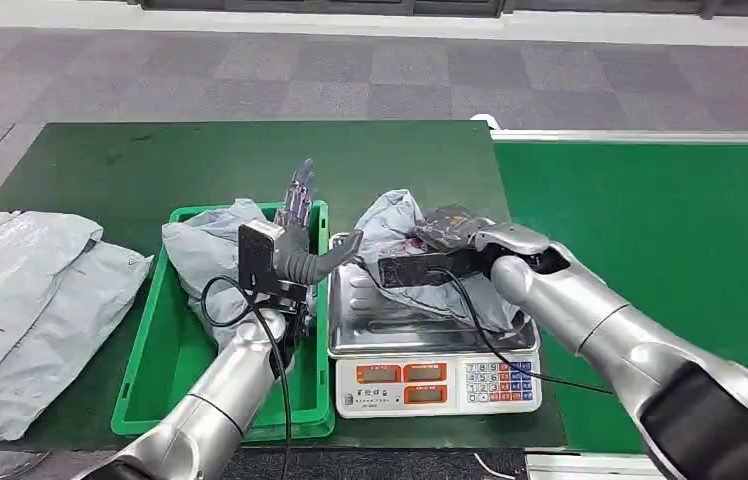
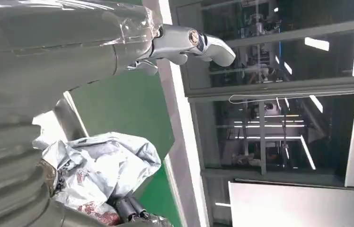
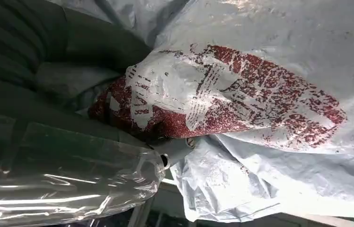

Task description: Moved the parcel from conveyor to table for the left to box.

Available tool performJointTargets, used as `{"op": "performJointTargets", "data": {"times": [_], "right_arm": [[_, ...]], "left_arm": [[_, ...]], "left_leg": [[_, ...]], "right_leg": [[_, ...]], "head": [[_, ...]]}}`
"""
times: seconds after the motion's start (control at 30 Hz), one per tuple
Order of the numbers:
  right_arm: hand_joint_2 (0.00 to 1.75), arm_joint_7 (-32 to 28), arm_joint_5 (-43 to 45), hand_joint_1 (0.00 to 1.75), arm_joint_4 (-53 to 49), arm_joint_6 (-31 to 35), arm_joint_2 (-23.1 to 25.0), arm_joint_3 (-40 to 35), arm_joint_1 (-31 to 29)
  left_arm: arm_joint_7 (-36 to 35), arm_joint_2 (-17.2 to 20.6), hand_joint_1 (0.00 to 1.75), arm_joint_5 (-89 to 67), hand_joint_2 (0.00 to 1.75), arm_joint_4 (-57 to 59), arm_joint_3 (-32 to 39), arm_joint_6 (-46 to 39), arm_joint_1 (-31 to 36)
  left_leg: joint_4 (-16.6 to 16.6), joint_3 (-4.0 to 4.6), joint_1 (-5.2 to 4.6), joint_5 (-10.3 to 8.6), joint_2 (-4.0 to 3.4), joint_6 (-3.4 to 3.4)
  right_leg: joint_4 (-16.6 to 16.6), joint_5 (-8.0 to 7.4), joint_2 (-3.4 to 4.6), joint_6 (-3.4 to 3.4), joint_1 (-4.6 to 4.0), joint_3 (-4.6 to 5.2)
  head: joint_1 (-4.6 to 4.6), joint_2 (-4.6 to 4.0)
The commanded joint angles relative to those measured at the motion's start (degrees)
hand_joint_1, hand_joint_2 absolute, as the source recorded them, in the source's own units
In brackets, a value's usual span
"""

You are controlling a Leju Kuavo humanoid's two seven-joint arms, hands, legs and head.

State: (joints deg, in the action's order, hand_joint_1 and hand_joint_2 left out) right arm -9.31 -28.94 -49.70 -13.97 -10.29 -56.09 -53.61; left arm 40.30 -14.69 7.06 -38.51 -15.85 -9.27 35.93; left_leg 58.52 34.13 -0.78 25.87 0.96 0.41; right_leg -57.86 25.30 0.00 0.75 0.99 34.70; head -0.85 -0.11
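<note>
A: Start at the left edge of the table. What lies there?

B: Flat grey poly mailer bags (image 1: 35,300) on the dark green table (image 1: 250,160), close beside the green bin. Next comes a green plastic bin (image 1: 160,370) with a crumpled grey mailer (image 1: 205,255) in its far end.

A: And the left arm?

B: It rises from below over the bin's right side, silver forearm angled up and forward. The left hand (image 1: 295,235) stands above the bin's far right corner, dark fingers (image 1: 300,190) pointing up and apart, thick grey thumb stretched toward the scale. It holds nothing; the fingers are spread and released.

A: What is beside the bin?

B: A weighing scale (image 1: 435,375) with a steel pan (image 1: 390,320), orange displays and a keypad on its front, touching or just beside the bin's right wall.

A: Where is the parcel?

B: The parcel (image 1: 395,225), a crumpled grey bag with red print, sits on the scale pan toward its far side. The left wrist view shows it (image 2: 104,165) bunched close to that hand.

A: The right arm?

B: It reaches in from the lower right, across the scale, wrist bent inward. The right hand (image 1: 450,240) is clenched onto the parcel's top, grasping it. The right wrist view has the red-printed plastic (image 3: 241,94) pressed right against the hand

A: Further right?

B: A bright green conveyor belt (image 1: 650,250), alongside the table
</note>
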Motion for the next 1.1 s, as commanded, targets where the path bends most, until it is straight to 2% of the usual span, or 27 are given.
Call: {"op": "performJointTargets", "data": {"times": [0.03,0.07,0.1,0.13,0.3,0.4,0.5,0.63,0.67,0.73,0.93,0.97,1.0,1.03,1.07,1.1], "right_arm": [[1.75,0.4,0.8,1.75,2.4,0.6,-1.4,-4.9,-2.8],[1.75,0.4,1.6,0.19,2.1,2.3,-1.2,-3.6,-2.0],[1.75,0.0,2.3,0.00,1.6,4.4,-1.0,-2.2,-1.0],[1.75,-1.6,2.3,0.00,0.5,9.0,-0.8,-0.2,0.3],[1.75,-7.6,6.1,0.00,-6.8,17.7,-0.9,8.3,5.0],[1.75,-9.8,8.3,0.00,-11.6,19.9,-1.7,12.2,7.3],[1.75,-9.8,8.4,0.00,-12.8,19.8,-2.1,12.8,7.5],[1.75,-12.5,16.7,0.00,-14.5,15.5,-1.9,18.1,9.5],[1.75,-12.8,18.0,0.00,-14.6,13.3,-2.1,18.5,9.9],[1.75,-13.8,26.8,0.00,-14.7,4.7,-2.4,21.6,11.6],[1.75,-16.9,40.4,0.00,-18.4,-3.3,-3.5,30.1,13.3],[1.75,-17.6,41.5,0.00,-20.8,-3.0,-4.1,32.0,14.4],[1.75,-18.5,40.2,0.00,-23.9,0.0,-4.9,34.4,15.8],[1.75,-19.9,37.3,0.00,-27.8,4.9,-5.7,37.4,17.6],[1.75,-20.1,37.1,0.00,-29.5,6.2,-5.9,39.1,18.6],[1.75,-21.3,33.9,0.00,-33.6,11.9,-5.9,43.4,21.5]], "left_arm": [[-0.3,1.5,0.00,0.1,1.75,2.5,-1.9,-0.6,1.8],[-0.3,1.6,0.00,0.1,1.75,1.9,-2.0,-1.1,1.5],[-0.3,1.7,0.00,0.0,1.75,1.4,-2.1,-1.2,1.2],[-0.3,1.8,0.00,-0.1,1.75,0.7,-2.2,-1.3,0.7],[-0.3,1.7,0.00,0.0,1.75,1.0,-2.3,-0.6,1.1],[-0.3,1.5,0.00,0.0,1.75,1.4,-2.5,-0.3,1.5],[-0.3,1.5,0.00,0.0,1.75,1.5,-2.5,-0.3,1.5],[-0.3,1.4,0.00,0.1,1.75,2.3,-2.7,-0.2,2.1],[-0.3,1.5,0.00,0.2,1.75,2.3,-2.8,-0.2,2.1],[-0.3,1.7,0.00,0.2,1.75,2.4,-3.0,0.1,2.0],[-0.3,2.1,0.00,0.5,1.75,1.3,-2.6,-0.5,0.9],[-0.3,2.3,0.00,0.5,1.75,0.9,-2.4,-0.6,0.5],[-0.3,2.4,0.00,0.5,1.75,0.6,-2.2,-0.5,0.1],[-0.3,2.6,0.00,0.4,1.75,0.3,-1.8,-0.8,-0.2],[-0.3,2.6,0.00,0.3,1.75,0.3,-1.7,-1.0,-0.2],[-0.3,2.6,0.00,0.0,1.75,0.7,-1.5,-1.5,0.0]], "left_leg": [[-0.1,-0.12,0.11,0.03,-0.14,-0.15],[-0.1,-0.16,0.12,0.03,-0.16,-0.17],[0.0,-0.04,0.06,0.02,-0.05,-0.09],[-0.1,-0.10,0.08,0.02,-0.07,-0.11],[0.0,-0.04,0.09,0.02,-0.03,-0.11],[-0.1,-0.14,0.14,0.03,-0.10,-0.18],[0.0,-0.04,0.08,0.01,0.01,-0.12],[0.0,0.01,0.05,0.00,0.03,-0.07],[0.0,-0.04,0.12,0.01,0.00,-0.12],[0.0,-0.05,0.12,0.00,0.05,-0.13],[0.0,0.01,0.01,0.00,0.04,-0.08],[0.0,-0.02,0.05,0.02,0.01,-0.10],[0.0,-0.06,0.10,0.02,0.03,-0.14],[0.0,-0.01,0.04,0.00,0.11,-0.09],[-0.1,-0.06,0.09,0.01,0.11,-0.13],[0.0,-0.01,0.05,0.00,0.17,-0.09]], "right_leg": [[0.1,-0.03,0.05,-0.08,-0.11,-0.13],[0.2,-0.04,0.06,-0.09,-0.13,-0.17],[0.0,0.00,-0.01,-0.05,-0.07,-0.06],[0.1,-0.01,0.00,-0.07,-0.08,-0.11],[0.1,-0.01,-0.03,-0.06,-0.09,-0.07],[0.2,-0.01,0.00,-0.11,-0.14,-0.16],[0.1,0.01,-0.08,-0.07,-0.09,-0.05],[0.0,0.00,-0.08,-0.04,-0.05,0.01],[0.1,-0.01,-0.08,-0.07,-0.12,-0.08],[0.1,-0.01,-0.13,-0.06,-0.13,-0.10],[0.0,0.01,-0.09,-0.03,-0.01,0.00],[0.0,0.01,-0.08,-0.05,-0.05,-0.04],[0.1,0.01,-0.12,-0.07,-0.10,-0.12],[0.1,0.02,-0.17,-0.04,-0.05,-0.07],[0.1,0.02,-0.19,-0.06,-0.10,-0.13],[0.1,0.04,-0.23,-0.04,-0.05,-0.08]], "head": [[0.00,0.00],[0.00,0.00],[0.00,0.00],[0.00,0.00],[0.00,0.00],[0.00,-0.02],[0.00,0.00],[0.00,0.00],[0.00,0.00],[0.00,0.00],[0.00,0.00],[0.00,0.00],[0.00,0.00],[0.00,0.00],[0.00,0.00],[0.00,0.00]]}}
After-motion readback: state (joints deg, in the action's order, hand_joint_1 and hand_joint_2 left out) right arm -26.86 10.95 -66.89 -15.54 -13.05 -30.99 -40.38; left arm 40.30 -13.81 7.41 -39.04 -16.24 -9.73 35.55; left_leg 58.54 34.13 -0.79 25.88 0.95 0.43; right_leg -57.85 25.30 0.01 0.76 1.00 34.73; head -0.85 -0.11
